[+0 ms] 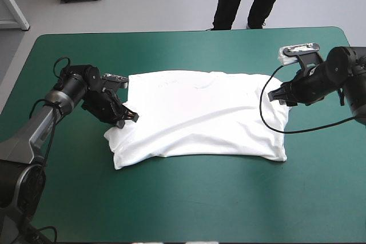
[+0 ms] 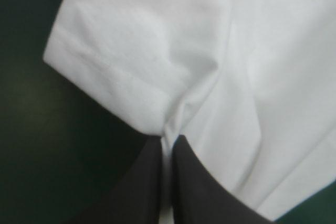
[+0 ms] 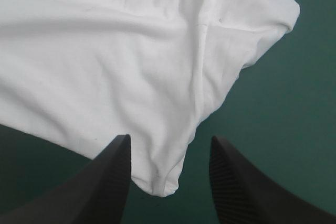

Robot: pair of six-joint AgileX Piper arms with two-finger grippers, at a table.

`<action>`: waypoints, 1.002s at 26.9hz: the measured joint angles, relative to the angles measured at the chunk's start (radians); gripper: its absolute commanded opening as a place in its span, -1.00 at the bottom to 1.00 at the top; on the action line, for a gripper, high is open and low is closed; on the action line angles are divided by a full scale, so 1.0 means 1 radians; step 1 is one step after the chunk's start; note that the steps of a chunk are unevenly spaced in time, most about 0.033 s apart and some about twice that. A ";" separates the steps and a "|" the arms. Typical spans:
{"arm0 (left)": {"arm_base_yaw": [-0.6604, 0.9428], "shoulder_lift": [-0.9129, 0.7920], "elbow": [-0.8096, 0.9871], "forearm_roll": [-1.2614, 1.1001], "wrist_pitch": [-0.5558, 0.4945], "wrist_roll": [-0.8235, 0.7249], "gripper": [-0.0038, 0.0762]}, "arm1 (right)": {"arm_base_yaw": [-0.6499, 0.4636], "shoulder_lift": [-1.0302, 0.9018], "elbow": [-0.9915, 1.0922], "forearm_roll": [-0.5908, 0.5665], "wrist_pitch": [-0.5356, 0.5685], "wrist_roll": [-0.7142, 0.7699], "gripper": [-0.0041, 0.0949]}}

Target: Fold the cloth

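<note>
In the high view the right hand's fingertips are too small and dark to tell apart where they meet the T-shirt toward the right edge of the bench. The bench's near right corner falls outside that picture. The left wrist view is blurred: the cloth nipped in the left hand shows no clear hem. The T-shirt overruns both wrist views.
</note>
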 measured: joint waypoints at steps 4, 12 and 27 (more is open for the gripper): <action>-0.030 -0.021 -0.045 -0.020 0.011 -0.010 -0.96 | 0.000 0.000 0.000 0.001 0.000 -0.004 -0.01; -0.157 0.085 -0.048 -0.046 -0.061 -0.015 -0.96 | 0.000 0.032 0.000 0.000 0.000 -0.014 -0.01; -0.163 0.165 -0.103 -0.049 -0.030 -0.006 -0.44 | 0.000 0.061 0.000 0.000 -0.008 -0.020 -0.01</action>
